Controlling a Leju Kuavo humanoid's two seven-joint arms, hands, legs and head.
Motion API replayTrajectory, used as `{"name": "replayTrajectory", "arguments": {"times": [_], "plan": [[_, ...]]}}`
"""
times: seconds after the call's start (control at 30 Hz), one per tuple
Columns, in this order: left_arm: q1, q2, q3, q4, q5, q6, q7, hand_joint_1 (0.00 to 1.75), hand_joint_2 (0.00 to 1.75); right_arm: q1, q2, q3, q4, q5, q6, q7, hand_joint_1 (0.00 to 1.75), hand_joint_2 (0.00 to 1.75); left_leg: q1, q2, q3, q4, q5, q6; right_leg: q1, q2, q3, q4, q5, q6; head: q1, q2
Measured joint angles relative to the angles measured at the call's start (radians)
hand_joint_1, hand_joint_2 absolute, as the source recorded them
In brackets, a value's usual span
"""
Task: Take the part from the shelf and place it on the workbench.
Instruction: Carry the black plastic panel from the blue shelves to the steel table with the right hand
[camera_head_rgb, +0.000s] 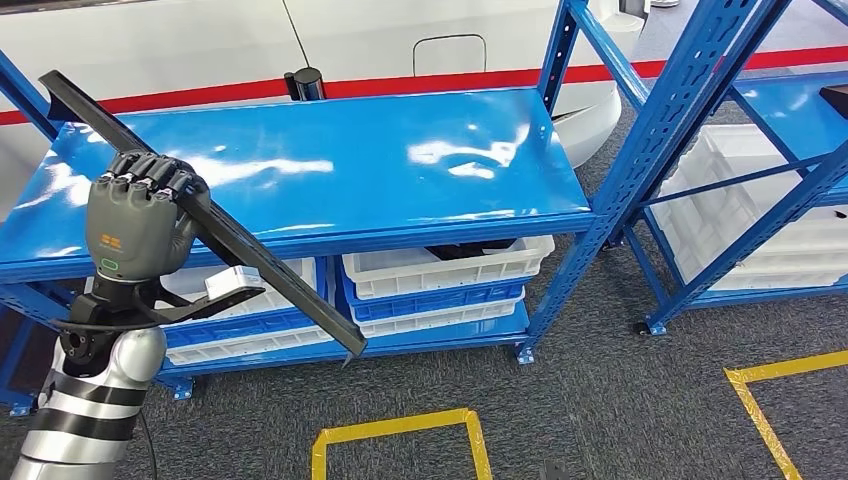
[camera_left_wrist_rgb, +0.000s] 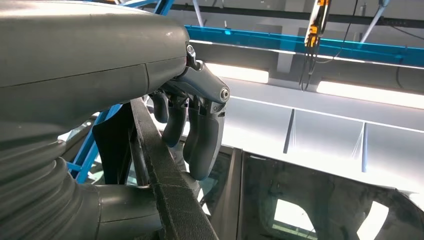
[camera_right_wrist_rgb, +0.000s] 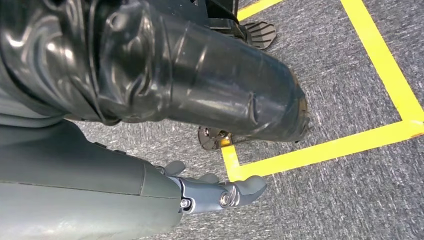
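Left hand (camera_head_rgb: 140, 222) grips tilted black part (camera_head_rgb: 262, 262); right hand (camera_right_wrist_rgb: 220, 192) apparently empty.

blue shelving units (camera_head_rgb: 560, 215): 2 | white bins (camera_head_rgb: 440, 272): more than 4 | long black part (camera_head_rgb: 250, 250): 1 | yellow floor boxes (camera_head_rgb: 400, 428): 2

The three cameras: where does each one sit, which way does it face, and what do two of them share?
Head view: high on the body, looking down at the blue metal shelf; left hand grips the long black strip part.
Left wrist view: behind the left hand, facing upward; same long black strip part.
Right wrist view: hanging arm, facing the grey carpet floor; right hand, empty.
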Motion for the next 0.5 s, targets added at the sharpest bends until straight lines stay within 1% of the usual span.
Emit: {"name": "replayTrajectory", "arguments": {"times": [0.43, 0.47, 0.5], "plan": [[0.010, -0.005, -0.014, 0.002, -0.007, -0.001, 0.000, 1.75, 1.75, 0.000, -0.010, -0.016, 0.000, -0.012, 0.003, 0.012, 0.00, 0.00, 0.000, 0.000, 0.000, 0.000, 0.000, 0.000, 0.000, 0.000, -0.001, 0.000, 0.000, 0.000, 0.000, 0.000], [0.010, -0.006, -0.015, 0.003, -0.007, -0.001, 0.000, 1.75, 1.75, 0.000, -0.011, -0.017, 0.000, -0.012, 0.003, 0.013, 0.00, 0.00, 0.000, 0.000, -0.001, 0.000, 0.000, 0.000, 0.000, 0.000, -0.001, 0.000, 0.000, 0.000, 0.000, 0.000], [0.010, -0.006, -0.016, 0.003, -0.007, -0.001, 0.000, 1.75, 1.75, 0.000, -0.010, -0.017, 0.000, -0.012, 0.003, 0.014, 0.00, 0.00, 0.000, 0.000, -0.002, 0.004, -0.002, 0.003, -0.006, 0.000, 0.000, -0.002, 0.002, 0.003, 0.000, 0.000]]}}
